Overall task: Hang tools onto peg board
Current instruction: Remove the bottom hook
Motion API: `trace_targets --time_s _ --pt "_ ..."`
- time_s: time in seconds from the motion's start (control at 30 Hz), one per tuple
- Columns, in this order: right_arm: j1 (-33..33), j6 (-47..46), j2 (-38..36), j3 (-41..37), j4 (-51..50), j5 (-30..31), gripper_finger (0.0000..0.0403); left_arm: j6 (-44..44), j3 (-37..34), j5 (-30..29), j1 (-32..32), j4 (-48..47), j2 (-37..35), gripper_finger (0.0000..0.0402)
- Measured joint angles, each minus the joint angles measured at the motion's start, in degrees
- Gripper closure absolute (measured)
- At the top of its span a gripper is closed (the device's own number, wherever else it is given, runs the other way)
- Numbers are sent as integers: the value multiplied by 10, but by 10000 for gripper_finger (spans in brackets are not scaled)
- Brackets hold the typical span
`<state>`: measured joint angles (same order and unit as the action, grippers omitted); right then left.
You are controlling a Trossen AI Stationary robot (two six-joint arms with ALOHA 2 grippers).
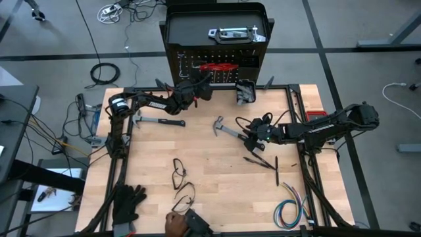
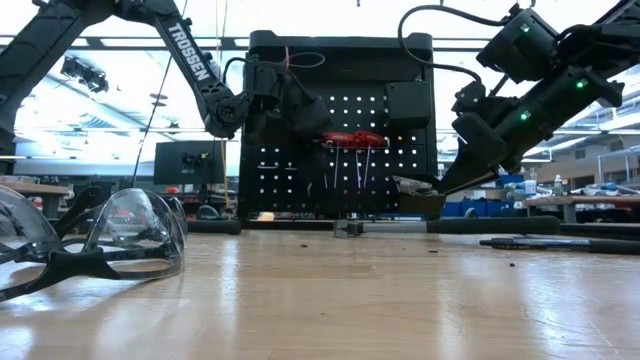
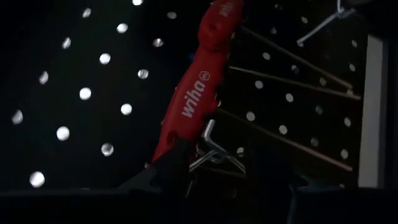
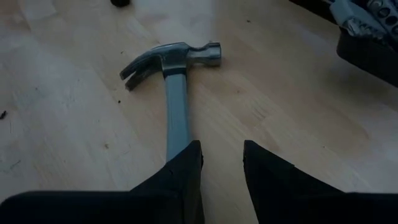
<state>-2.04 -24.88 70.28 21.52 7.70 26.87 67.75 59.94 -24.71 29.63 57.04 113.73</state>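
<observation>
**Peg board half loaded, two risks in play**

The peg board [image 1: 217, 49] stands upright at the far edge of the table [image 1: 210, 191], with red-handled tools [image 2: 352, 139] already hanging on its hooks. The left gripper [image 1: 200, 89] is up against the board's face; its wrist view shows a red handle [image 3: 196, 106] and a silver hook [image 3: 211, 146] just ahead of its fingertips, but whether the fingers are apart or clamped on the handle I cannot tell. If the handle is only half seated, pulling away could drag it off the hook.

One hammer [image 1: 158, 122] lies near the left arm. The right gripper [image 1: 253, 139] hovers low over a second hammer [image 4: 174, 81], fingers apart and the handle beneath the left one. Gripped far from the heavy head, it may droop or slip.
</observation>
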Motion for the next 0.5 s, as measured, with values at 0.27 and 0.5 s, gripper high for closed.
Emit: trace_targets --time_s 0.27,0.5 --pt "0 0 0 0 0 0 275 38 0 0 0 4 0 251" --pt "0 6 0 0 0 0 275 87 0 -5 -9 4 0 252"
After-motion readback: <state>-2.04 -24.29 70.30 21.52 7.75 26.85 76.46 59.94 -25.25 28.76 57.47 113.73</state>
